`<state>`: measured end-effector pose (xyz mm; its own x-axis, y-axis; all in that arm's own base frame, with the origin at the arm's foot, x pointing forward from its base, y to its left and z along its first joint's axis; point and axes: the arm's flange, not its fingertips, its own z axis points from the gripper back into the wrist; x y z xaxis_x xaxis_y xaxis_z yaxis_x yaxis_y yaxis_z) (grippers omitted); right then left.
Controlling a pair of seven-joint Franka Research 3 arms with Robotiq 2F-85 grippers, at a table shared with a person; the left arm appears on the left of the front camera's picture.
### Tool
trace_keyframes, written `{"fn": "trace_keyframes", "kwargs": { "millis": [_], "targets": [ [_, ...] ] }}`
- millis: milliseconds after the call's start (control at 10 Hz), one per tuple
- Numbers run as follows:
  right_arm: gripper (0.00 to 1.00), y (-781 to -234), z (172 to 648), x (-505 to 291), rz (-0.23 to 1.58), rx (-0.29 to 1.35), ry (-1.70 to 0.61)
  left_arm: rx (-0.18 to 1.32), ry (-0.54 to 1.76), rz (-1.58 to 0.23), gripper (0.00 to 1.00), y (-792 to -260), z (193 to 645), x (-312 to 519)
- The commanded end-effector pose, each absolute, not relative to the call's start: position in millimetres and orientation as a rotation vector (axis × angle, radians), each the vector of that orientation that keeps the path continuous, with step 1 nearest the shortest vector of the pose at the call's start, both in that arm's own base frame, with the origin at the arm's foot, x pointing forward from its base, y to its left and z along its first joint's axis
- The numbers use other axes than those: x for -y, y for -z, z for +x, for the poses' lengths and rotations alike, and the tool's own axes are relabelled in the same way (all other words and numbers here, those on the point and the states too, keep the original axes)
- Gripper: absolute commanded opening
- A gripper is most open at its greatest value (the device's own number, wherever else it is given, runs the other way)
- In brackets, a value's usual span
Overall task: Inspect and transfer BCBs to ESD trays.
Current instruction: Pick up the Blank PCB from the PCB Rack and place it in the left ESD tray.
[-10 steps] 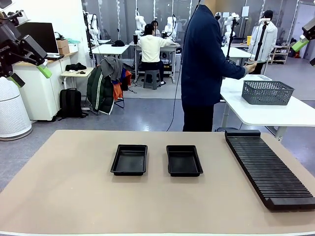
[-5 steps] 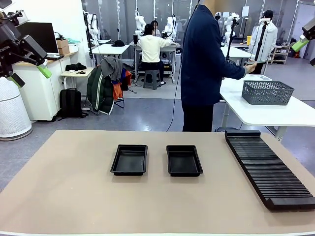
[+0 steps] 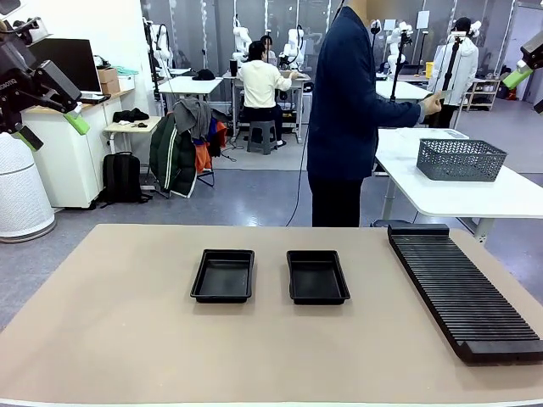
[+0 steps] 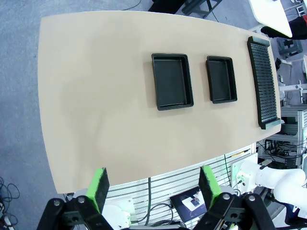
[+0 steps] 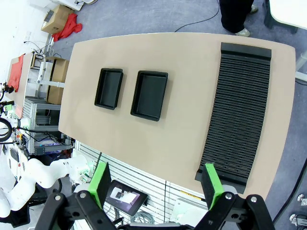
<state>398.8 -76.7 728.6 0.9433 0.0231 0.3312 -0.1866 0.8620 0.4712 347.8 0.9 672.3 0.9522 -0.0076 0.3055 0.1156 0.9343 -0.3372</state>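
**Two grippers released, two trays mid-bench**

The left gripper (image 4: 154, 176) and right gripper (image 5: 156, 179) are held high, jaws spread, nothing grasped. Two ESD trays are counted mid-bench: left tray (image 3: 223, 275), with right tray (image 3: 317, 277) at its 3 o'clock. One rack (image 3: 462, 288) lies further toward 3 o'clock, by the edge. Open bench (image 3: 119, 339) is left at 6 and 9 o'clock.

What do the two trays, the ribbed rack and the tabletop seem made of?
Trays: probably moulded black plastic, faint sheen on flared rims. Rack: matte black, likely plastic, fine even ribs. Tabletop: smooth matte beige, perhaps laminate; unclear.

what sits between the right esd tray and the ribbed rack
Nothing: only bare tan table between the tray and the rack, clear in the front view.
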Motion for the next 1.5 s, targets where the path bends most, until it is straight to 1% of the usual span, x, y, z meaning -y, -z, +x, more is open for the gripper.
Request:
{"fn": "trace_keyframes", "kwargs": {
  "millis": [0,1400],
  "targets": [
    [1.00,-727.0,395.9,75.6,0.522,0.321,-0.117,0.306,0.065,-0.359,1.00,-672.6,347.6,-0.2],
    [1.00,-727.0,395.9,75.6,0.522,0.321,-0.117,0.306,0.065,-0.359,1.00,-672.6,347.6,-0.2]
  ]
}}
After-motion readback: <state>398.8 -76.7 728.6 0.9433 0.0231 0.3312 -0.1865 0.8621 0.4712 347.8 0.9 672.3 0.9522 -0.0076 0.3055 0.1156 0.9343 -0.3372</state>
